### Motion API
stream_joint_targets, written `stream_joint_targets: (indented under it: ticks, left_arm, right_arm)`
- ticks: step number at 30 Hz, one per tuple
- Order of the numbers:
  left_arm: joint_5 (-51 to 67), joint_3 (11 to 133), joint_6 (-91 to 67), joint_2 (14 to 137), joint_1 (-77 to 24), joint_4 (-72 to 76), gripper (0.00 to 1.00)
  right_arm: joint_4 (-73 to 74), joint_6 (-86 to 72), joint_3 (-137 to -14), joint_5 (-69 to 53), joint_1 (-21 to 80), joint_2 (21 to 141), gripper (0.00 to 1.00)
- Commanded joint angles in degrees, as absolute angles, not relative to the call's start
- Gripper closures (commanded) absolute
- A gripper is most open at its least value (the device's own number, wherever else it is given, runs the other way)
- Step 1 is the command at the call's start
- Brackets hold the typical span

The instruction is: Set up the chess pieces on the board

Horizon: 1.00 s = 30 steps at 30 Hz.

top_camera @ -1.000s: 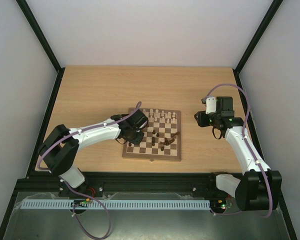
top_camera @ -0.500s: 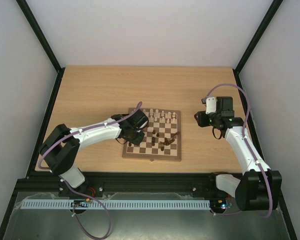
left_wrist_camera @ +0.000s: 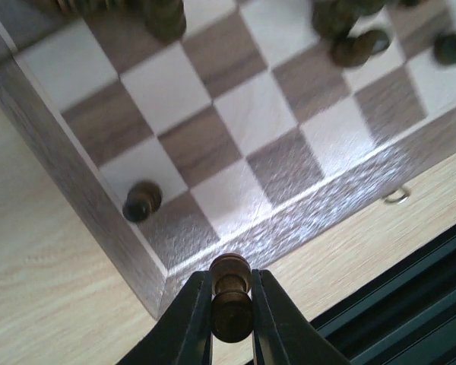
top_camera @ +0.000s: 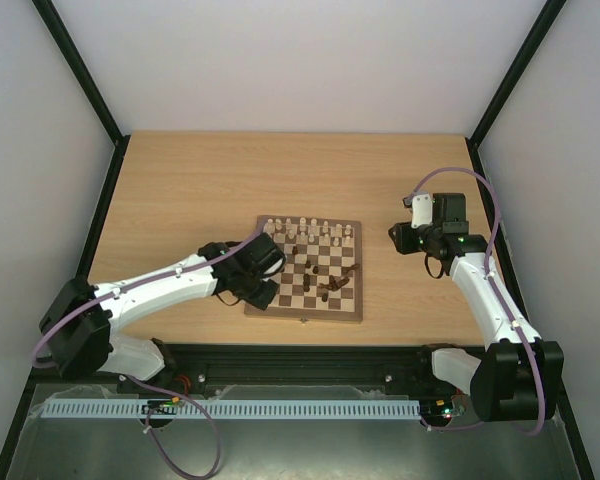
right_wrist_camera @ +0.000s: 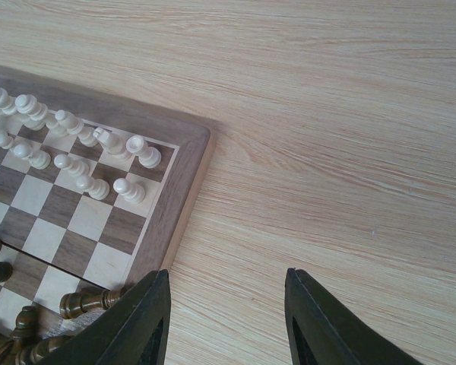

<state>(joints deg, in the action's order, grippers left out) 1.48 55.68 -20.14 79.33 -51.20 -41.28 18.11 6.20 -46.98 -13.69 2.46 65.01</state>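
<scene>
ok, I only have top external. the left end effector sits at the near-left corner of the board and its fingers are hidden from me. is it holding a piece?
Observer: Yes. The left wrist view shows the left end effector shut on a dark piece, right over the board corner border.
Operator: anything standing near that corner?
Observer: A second dark piece stands just inside the left border, close to the corner.
Operator: and the right side?
Observer: In the right wrist view the right end effector is open and empty over bare table, beside the corner with the pale pieces.
</scene>
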Motion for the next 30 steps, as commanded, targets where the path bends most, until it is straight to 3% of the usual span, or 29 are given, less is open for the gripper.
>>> stream_joint_targets:
  ticks: [1, 6, 30]
  left_arm:
    - [1.3, 52.7, -23.3, 78.7, -51.9, -43.4, 0.93]
    - [-3.5, 52.6, -26.8, 79.8, -52.3, -43.1, 0.93]
    - [-4.7, 51.0, -28.1, 84.8, -52.2, -39.4, 0.87]
  right_arm:
    - [19.0, 6.7, -46.6, -14.1, 2.4, 65.4, 0.58]
    - [19.1, 6.7, -46.5, -14.0, 2.4, 65.4, 0.57]
    - [19.0, 6.9, -46.4, -13.8, 2.4, 65.8, 0.57]
